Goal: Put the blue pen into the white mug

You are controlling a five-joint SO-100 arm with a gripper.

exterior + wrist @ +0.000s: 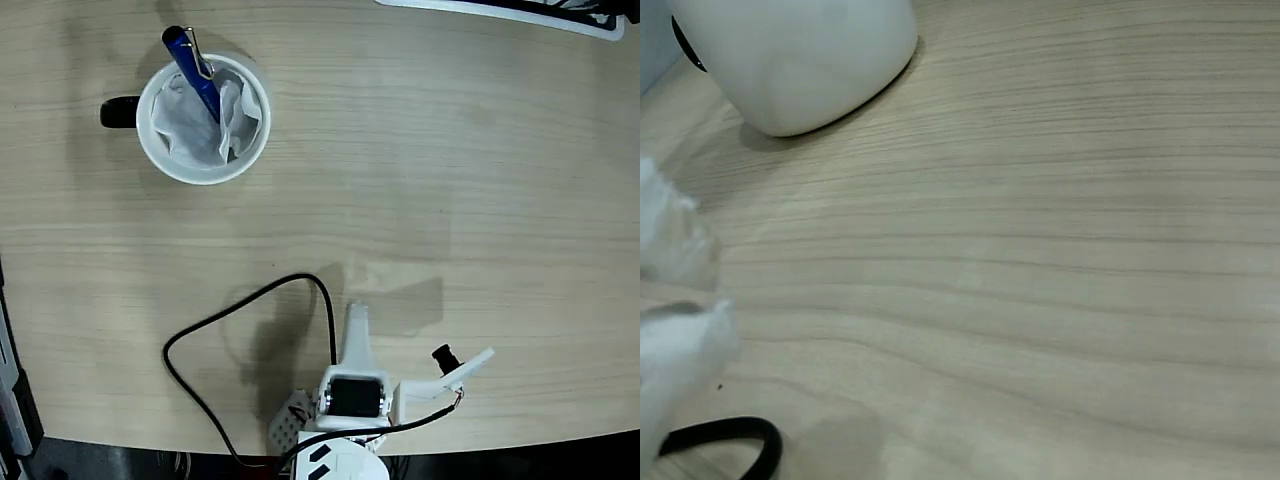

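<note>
The white mug (203, 176) stands at the upper left of the fixed view, its black handle (118, 112) pointing left and crumpled white paper inside. The blue pen (197, 72) stands in the mug, its clip end leaning out over the far rim. My gripper (355, 318) is far from it at the bottom centre, folded back over the arm's base, shut and holding nothing. The wrist view has the mug (800, 60) at the top left, and my gripper (715, 285) shows only as blurred white fingers (680, 365) at the left edge.
A black cable (168, 355) loops over the table left of the arm's base and shows in the wrist view (740, 435) too. A white and black object (520, 12) lies at the table's top right edge. Bare wood lies between arm and mug.
</note>
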